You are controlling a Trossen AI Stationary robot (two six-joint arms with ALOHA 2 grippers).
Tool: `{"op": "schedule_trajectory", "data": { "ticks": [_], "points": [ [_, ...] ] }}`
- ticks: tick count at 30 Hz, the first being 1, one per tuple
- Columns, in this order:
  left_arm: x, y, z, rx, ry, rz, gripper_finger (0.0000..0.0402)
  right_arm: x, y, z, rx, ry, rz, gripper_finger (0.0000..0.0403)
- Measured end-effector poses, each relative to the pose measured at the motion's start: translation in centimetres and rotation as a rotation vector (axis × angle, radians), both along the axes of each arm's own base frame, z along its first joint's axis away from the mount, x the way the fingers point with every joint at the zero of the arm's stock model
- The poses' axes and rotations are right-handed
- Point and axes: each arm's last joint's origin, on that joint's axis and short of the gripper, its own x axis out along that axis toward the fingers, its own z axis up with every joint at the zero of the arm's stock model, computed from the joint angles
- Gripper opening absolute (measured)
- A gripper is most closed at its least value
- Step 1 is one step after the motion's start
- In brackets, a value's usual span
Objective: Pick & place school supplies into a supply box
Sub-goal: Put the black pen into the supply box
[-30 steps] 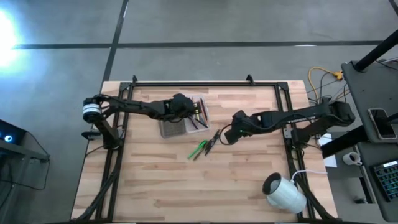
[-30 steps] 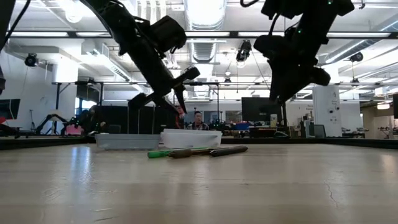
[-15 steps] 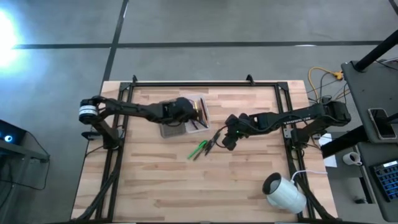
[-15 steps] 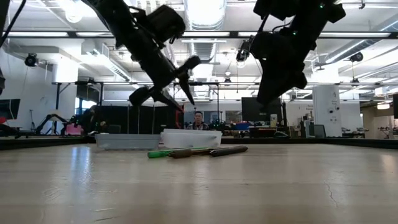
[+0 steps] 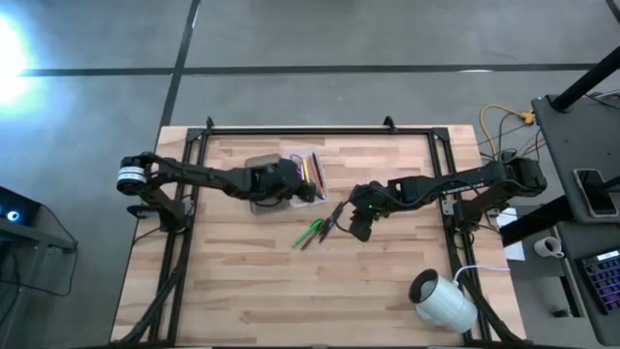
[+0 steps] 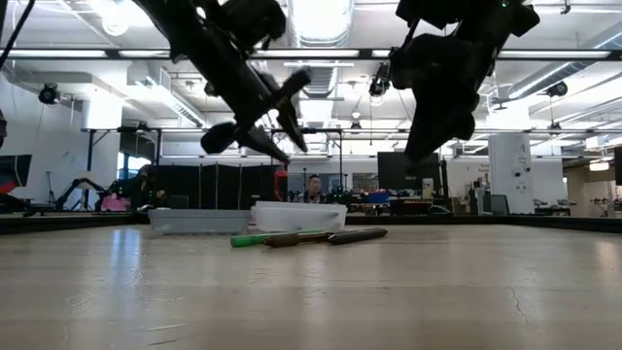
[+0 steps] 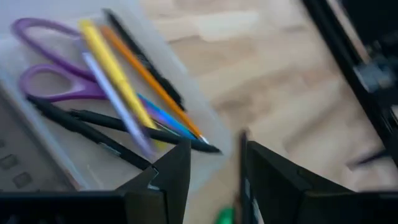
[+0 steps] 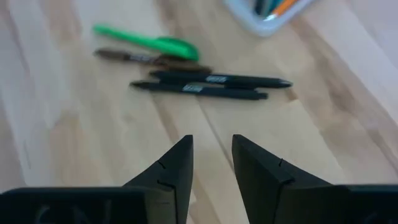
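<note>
The table was pale wood planking with visible grain and a slight sheen. The supply box looked like clear, glossy plastic. The scissors had smooth purple plastic handles. Both arms' fingers were dark and matt.

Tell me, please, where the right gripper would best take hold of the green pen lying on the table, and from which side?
Probably at mid-barrel, from straight above. The green pen lies flat on the table, with a brown pen close beside it, so the fingers should straddle the barrel crosswise. Its far end looks freest. The right gripper is only slightly open, nearby.
</note>
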Motion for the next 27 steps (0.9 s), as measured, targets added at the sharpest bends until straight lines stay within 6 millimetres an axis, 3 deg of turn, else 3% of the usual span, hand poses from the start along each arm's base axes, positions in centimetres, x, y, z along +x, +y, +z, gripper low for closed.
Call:
{"op": "schedule_trajectory", "data": {
  "ticks": [8, 14, 19, 27],
  "points": [
    [-0.7, -3.7, 2.1, 0.074, -0.024, -0.176, 0.0139, 0.0, 1.0, -0.1, -0.108, 0.008, 0.321, 0.0106],
    [-0.9, -6.1, 2.2, 0.07, -0.031, -0.246, 0.0139, 0.8, 1.4, -1.9, -0.24, 0.084, 0.575, 0.0135],
    [-1.3, -7.3, 2.1, 0.027, -0.025, -0.237, 0.0139, 2.5, 1.9, -3.9, -0.313, 0.23, 0.689, 0.0176],
    [-2.7, -9.5, 3.0, 0.059, -0.024, -0.217, 0.0139, 6.4, 1.9, -3.7, -0.354, 0.28, 0.734, 0.0199]
  ]
}}
